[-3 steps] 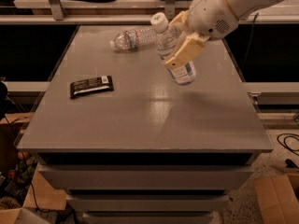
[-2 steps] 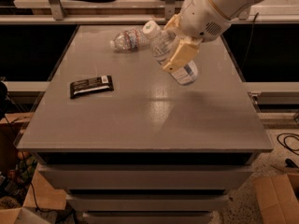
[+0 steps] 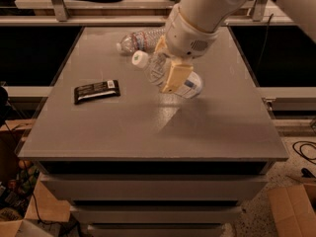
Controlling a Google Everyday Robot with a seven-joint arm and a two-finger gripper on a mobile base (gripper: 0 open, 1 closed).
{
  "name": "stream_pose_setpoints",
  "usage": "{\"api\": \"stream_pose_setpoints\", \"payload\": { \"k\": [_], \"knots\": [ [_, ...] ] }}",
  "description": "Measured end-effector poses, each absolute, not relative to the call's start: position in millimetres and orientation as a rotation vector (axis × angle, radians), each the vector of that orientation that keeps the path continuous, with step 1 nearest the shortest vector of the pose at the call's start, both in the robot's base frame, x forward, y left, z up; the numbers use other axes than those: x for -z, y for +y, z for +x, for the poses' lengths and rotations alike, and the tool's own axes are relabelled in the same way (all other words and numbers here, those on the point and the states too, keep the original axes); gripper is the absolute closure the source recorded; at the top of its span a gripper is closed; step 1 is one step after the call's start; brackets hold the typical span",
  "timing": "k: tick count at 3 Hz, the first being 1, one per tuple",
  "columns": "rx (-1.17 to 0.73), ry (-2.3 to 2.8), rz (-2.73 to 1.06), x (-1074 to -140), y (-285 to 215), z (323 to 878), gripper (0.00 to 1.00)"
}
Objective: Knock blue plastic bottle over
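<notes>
The blue plastic bottle [image 3: 190, 85] is seen strongly tilted near the middle of the grey table [image 3: 148, 127], with its cap pointed left. The gripper [image 3: 170, 75] has it clamped and holds it above the table.

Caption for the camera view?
Claw at the tilted blue plastic bottle, cap pointing left; ribbed bottle and black wrapper nearby.

Gripper [image 3: 167, 72] above table [image 3: 148, 132] rear-centre hides blue plastic bottle [image 3: 190, 86] midsection; arm [image 3: 207, 4] cut off by top edge.
</notes>
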State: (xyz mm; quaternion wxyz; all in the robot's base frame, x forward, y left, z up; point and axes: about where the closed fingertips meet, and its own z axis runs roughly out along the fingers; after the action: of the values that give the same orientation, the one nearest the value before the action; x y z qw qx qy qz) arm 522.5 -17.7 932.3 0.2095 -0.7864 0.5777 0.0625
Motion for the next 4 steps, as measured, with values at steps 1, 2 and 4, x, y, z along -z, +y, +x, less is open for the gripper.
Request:
{"api": "stream_pose_setpoints", "payload": {
  "k": [1, 2, 4],
  "knots": [
    [-0.171, 1.584, -2.284, -916, -1, 512, 1.00],
    [-0.188, 1.554, -2.362, -901, 16, 501, 1.00],
    [-0.256, 1.497, -2.444, -883, 40, 482, 1.00]
  ]
}}
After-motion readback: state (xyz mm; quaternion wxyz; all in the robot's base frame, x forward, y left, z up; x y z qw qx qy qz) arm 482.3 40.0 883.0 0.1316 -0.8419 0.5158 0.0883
